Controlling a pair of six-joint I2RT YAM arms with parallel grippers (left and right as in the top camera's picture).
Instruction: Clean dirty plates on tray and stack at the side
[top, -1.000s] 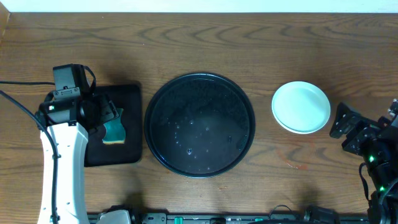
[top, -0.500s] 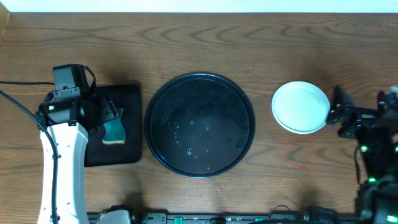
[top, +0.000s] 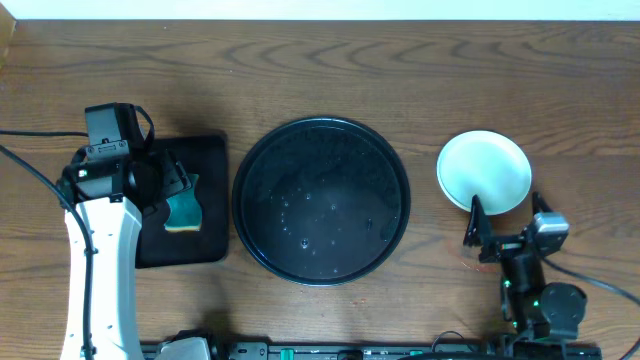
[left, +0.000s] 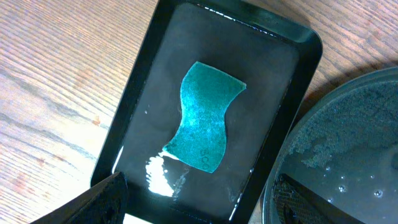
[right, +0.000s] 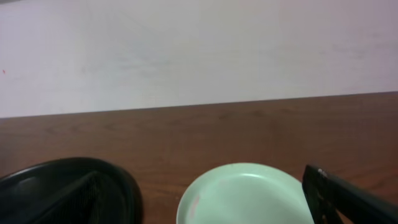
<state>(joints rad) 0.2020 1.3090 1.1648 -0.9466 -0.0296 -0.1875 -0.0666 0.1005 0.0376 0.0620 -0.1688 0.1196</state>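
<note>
The round black tray (top: 320, 200) sits mid-table, wet and with no plate on it; it also shows in the left wrist view (left: 348, 143) and the right wrist view (right: 37, 173). A pale mint plate (top: 485, 172) lies on the table to its right, with a faint red smear near its left rim in the right wrist view (right: 249, 193). I cannot tell whether other plates lie under it; no yellow plate shows. My right gripper (top: 500, 232) (right: 202, 186) is open and empty, just in front of the plate. My left gripper (top: 172, 190) (left: 200, 180) is open and empty.
A smaller rectangular black tray (top: 210, 160) (left: 298, 81) lies left of the round tray, with a teal sponge (top: 185, 210) (left: 205, 115) lying flat in it under my left gripper. A white wall runs along the table's far edge.
My right arm has swung from the plate's right side round to its front, toward the table's near edge. The left arm, sponge and plate have not moved.
</note>
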